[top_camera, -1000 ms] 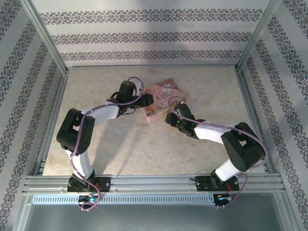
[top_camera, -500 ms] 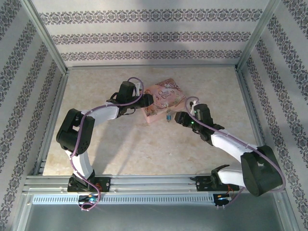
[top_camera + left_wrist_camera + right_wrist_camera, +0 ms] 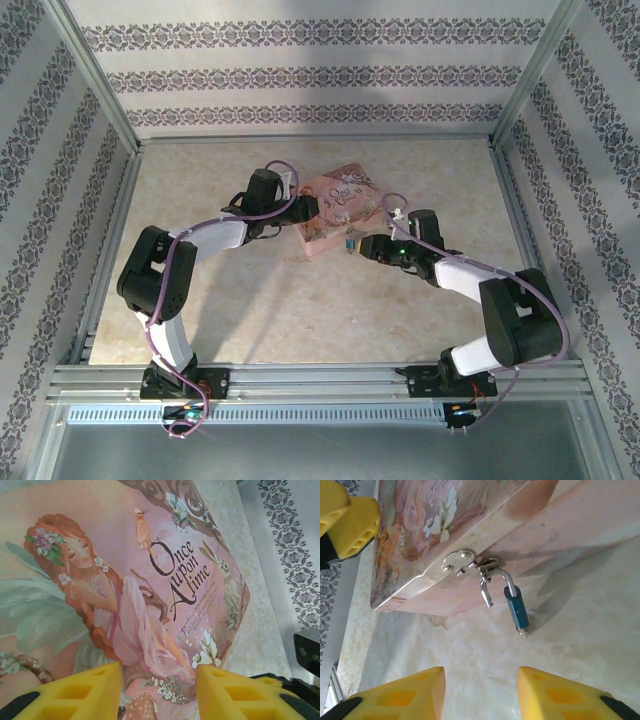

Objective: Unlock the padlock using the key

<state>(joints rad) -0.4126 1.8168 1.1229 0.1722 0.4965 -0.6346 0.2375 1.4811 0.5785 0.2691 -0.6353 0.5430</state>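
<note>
Two grippers flanked the pink box [image 3: 340, 200], both of them mine. My right gripper [image 3: 479, 676] had its yellow fingers [image 3: 405, 695] standing apart with nothing between them, only the pale marbled table [image 3: 580, 645] underneath. Just ahead of them the padlock [image 3: 516, 608] hung from the silvery hasp [image 3: 457, 562] on the box's side wall. Its small blue-teal body was tilted, with the lower end close to the table, though I could not tell whether it touched. The shackle [image 3: 484, 591] was hooked through the hasp's ring, and one leg of it ended free in the air, out of the body. A small silvery bit showed at the body's lower end, too small for me to make out. From overhead the padlock was a speck at the box's near edge, with my right gripper just beside it on the right.

My left gripper [image 3: 157, 672] sat at the box's left corner. Its fingers were apart too, and the printed lid, lettered "Once upon a time", ran down between them. I could not tell whether they pinched the box or merely flanked it.
</note>
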